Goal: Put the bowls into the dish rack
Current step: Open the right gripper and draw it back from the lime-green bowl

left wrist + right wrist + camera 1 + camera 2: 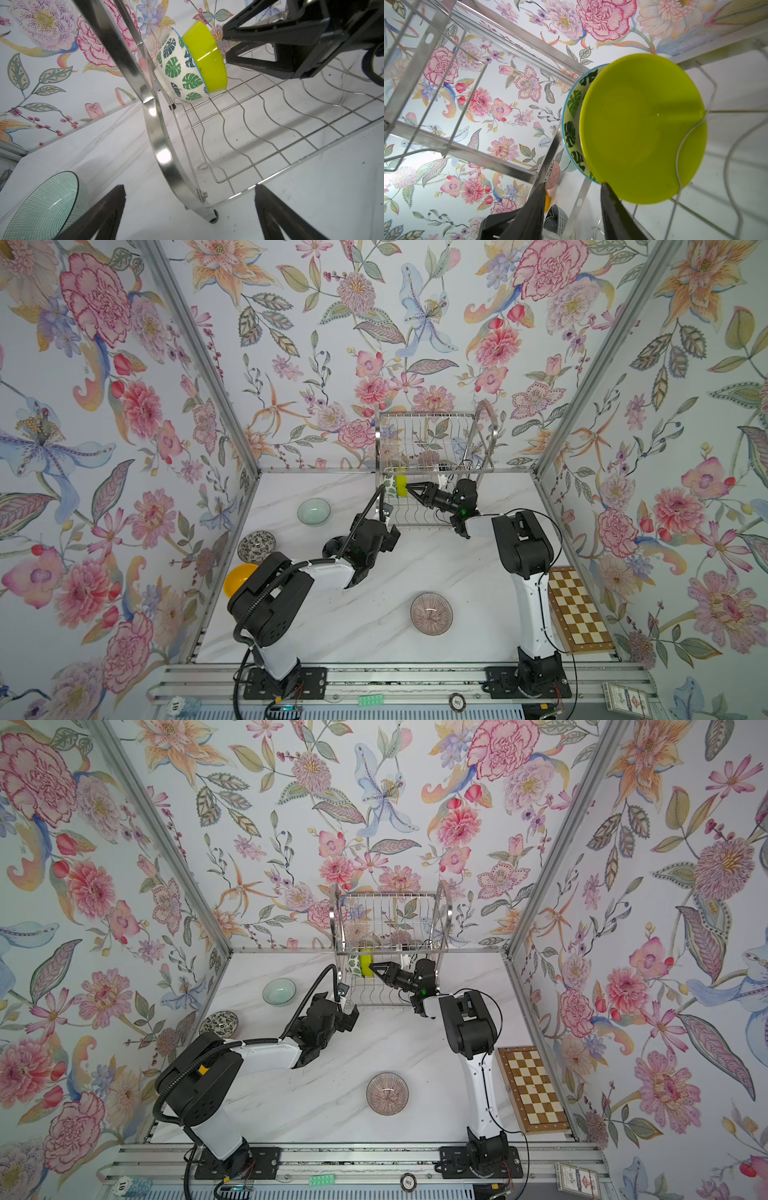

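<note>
Both top views looked steeply down from high above the bench's point(415, 564) near edge, towards the dish rack point(428, 435) at the far wall. Each wrist camera sat close by the rack's lower shelf. Both showed the lime green bowl point(204, 56) and leaf-patterned bowl point(178, 70).

Two black-and-white robot arms rise from bases at the near edge, seen in both top views. The left arm point(328, 572) bends at a bulky raised elbow and reaches forward toward the middle, its forearm low and nearly level. The left gripper point(392, 537) points away from its base with the jaws spread wide. In the left wrist view its two dark fingers point(108, 212) stand far apart.

The right arm point(530, 601) stands almost upright, folds at the elbow and stretches leftward past the middle. The right gripper point(411, 490) points left with its jaws partly apart. A clear gap shows between its fingertips point(535, 199) in the right wrist view.
</note>
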You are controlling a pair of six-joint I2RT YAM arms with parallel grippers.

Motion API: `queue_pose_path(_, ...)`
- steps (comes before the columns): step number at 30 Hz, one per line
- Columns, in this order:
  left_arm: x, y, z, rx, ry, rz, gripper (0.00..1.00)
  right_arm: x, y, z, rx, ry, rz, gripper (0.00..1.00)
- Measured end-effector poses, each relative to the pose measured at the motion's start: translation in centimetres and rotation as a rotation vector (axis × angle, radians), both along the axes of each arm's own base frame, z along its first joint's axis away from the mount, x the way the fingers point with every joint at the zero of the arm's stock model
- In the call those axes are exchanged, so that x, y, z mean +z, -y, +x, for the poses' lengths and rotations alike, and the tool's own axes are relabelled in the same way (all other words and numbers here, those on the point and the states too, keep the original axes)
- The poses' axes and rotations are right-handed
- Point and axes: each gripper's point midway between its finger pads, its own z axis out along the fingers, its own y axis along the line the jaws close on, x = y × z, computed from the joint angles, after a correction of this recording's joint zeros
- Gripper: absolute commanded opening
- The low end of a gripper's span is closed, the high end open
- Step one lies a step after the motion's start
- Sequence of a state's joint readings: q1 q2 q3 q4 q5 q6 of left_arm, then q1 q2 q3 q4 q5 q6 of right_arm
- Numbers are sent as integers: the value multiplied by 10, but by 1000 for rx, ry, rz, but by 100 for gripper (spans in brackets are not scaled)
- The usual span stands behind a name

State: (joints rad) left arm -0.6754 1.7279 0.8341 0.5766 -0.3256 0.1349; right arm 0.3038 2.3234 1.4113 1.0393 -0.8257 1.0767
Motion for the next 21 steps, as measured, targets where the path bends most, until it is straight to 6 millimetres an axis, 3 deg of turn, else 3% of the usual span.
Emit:
queue_pose_path(15, 0, 0, -1, 7, 5, 12, 99, 14, 16, -29, -53, 63, 10, 52)
queue_pose_path(21, 1, -1, 0, 13, 7, 14, 99, 11, 19, -41, -61, 67, 6, 55)
